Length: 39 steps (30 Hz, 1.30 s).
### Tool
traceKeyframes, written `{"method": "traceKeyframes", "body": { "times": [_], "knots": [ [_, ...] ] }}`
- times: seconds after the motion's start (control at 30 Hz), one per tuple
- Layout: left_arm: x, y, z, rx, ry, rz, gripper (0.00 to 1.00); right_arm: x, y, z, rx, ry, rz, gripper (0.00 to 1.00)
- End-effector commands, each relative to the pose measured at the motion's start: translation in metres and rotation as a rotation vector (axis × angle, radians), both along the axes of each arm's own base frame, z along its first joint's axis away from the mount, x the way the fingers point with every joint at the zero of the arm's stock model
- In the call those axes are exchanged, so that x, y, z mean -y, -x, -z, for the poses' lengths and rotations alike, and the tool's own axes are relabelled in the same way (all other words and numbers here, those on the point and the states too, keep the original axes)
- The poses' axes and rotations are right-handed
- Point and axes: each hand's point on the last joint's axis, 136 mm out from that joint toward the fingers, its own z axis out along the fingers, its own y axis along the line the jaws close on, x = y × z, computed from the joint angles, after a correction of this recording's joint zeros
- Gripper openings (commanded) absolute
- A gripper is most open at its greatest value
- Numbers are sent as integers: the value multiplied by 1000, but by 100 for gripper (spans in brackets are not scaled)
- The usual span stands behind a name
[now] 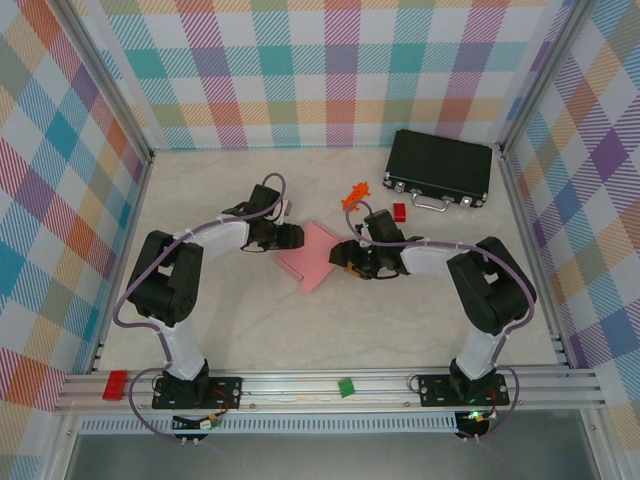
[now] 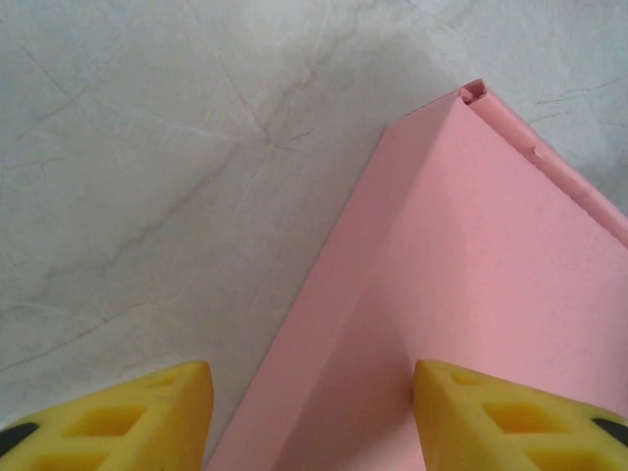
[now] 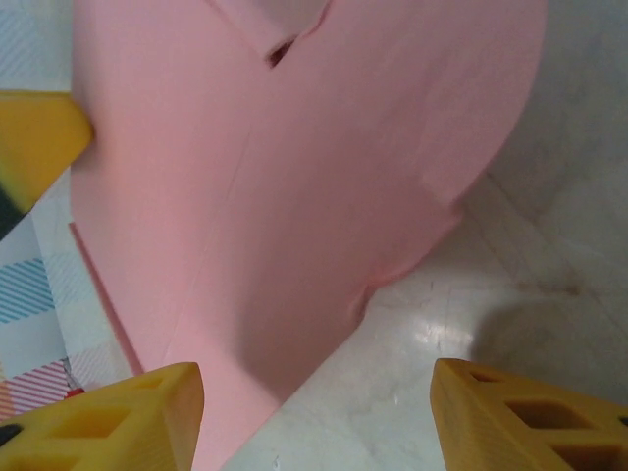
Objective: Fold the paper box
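Left end effector [image 2: 309,373] with fingers spread, clamped on nothing, astride a folded edge of the paper box [image 1: 308,255] on the side away from the black case [image 1: 440,165]. Right end effector [image 3: 316,371] likewise spread and empty, at the box's edge on the case side, pink card reaching down between its fingers. Paper box itself low on the tabletop [image 1: 250,320], to the left of the case and apart from it. Looks light, thin and springy: likely to slide on the smooth tabletop and to crease under a hard pinch. Best taken at a free flap edge close to a scored fold, with the opposite side pinned against sliding.
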Motion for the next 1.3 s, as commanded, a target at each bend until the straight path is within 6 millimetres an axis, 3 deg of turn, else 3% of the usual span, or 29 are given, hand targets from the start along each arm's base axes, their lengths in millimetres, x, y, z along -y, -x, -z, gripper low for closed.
{"method": "traceKeyframes", "body": {
  "times": [0.0, 0.33, 0.53, 0.73, 0.9, 1.0, 1.1, 1.27],
  "knots": [
    [-5, 15, -5, -48, 39, -72, 51, -17, -24, -20, 57, -50, -6, 62],
    [0, 54, -20, -118, 233, -213, 51, -30, -39, -14, 53, -16, -83, 60],
    [-14, 48, -24, -71, 166, -233, 58, -28, -30, -13, 39, -11, -112, 61],
    [-20, 38, -8, -90, 127, -224, 56, -36, -16, -12, 14, -101, -159, 56],
    [-11, 37, -3, -105, 159, -191, 51, -40, -11, -7, -19, -140, -160, 54],
    [-13, 37, 0, -110, 144, -197, 48, -42, -11, -6, -25, -162, -158, 54],
    [-16, 40, 5, -119, 127, -204, 38, -45, -11, -7, -25, -190, -163, 53],
    [-17, 45, 12, -136, 129, -206, 34, -53, -11, -13, -25, -240, -187, 51]
  ]
}}
